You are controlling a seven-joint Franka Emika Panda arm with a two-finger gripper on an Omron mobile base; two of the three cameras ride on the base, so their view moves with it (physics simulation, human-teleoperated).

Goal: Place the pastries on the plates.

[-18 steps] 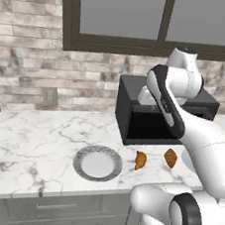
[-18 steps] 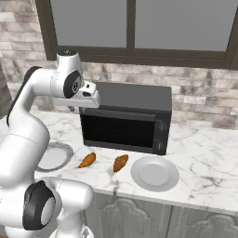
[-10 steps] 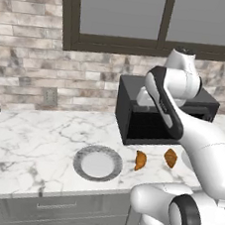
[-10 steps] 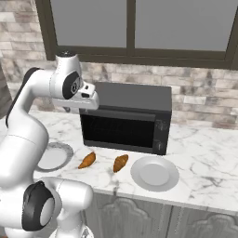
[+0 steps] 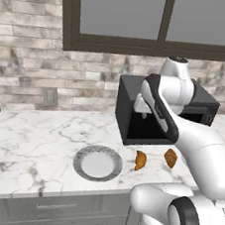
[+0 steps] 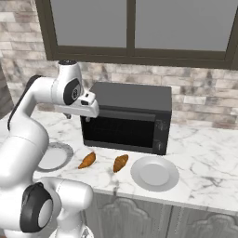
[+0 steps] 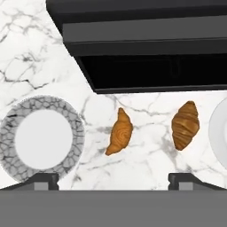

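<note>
Gripper [image 7: 113, 179] high above the counter, in front of the microwave's upper left corner, pointing down; finger tips [image 7: 44, 179] set wide apart, nothing between them. Directly below, two croissants on the bare marble: left croissant [image 7: 120, 132] lying just in front of the microwave door, right croissant [image 7: 185, 124] near it, well apart from each other and not touching any plate. Left of them, speckled plate [image 7: 43, 138] with white centre, holding nothing. Right of the right croissant, second plate [image 6: 155, 173], plain pale, just beside it, also holding nothing. Behind, black microwave [image 6: 128, 117] with door closed, standing against the brick wall [image 5: 33, 80] under a dark-framed window [image 6: 135, 28]. Marble counter [image 5: 31, 139] stretching left and right, grey cabinet fronts below.
</note>
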